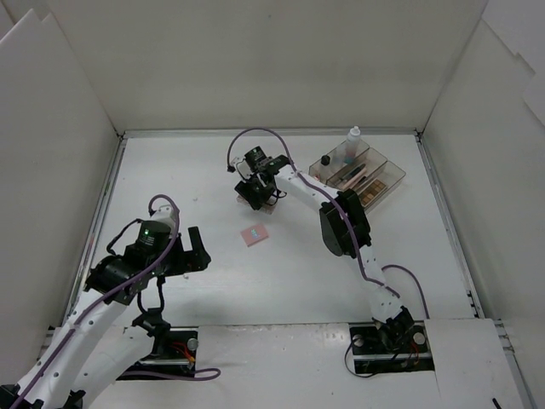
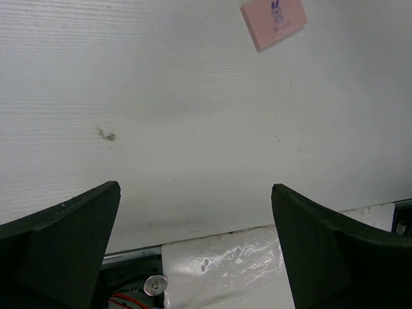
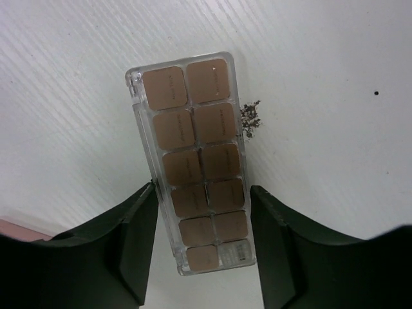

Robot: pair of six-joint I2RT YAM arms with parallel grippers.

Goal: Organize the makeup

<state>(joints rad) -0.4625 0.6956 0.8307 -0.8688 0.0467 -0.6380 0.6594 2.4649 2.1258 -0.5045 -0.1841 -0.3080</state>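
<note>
The right gripper (image 3: 203, 188) points down at the white table (image 1: 170, 170), its two dark fingers (image 3: 138, 238) set a little apart along the long edges of a clear palette (image 3: 190, 154) of eleven brown pans. The palette lies lengthwise between them, its near half inside the jaws and its far half sticking out past the fingertips. The right finger looks to be touching its edge and the left shows a thin gap lower down (a firm clamp cannot be told from this). A speck of brown crumbs (image 3: 251, 119) sits just right of the palette's far half. A pink compact (image 1: 254, 234) lies near this gripper, on its near side. The tray (image 1: 398, 177) is well off to its right, a small bottle (image 1: 353, 135) at its far corner. The left gripper (image 2: 194, 187) is spread wide and holds nothing, the compact ahead and to its right.
</note>
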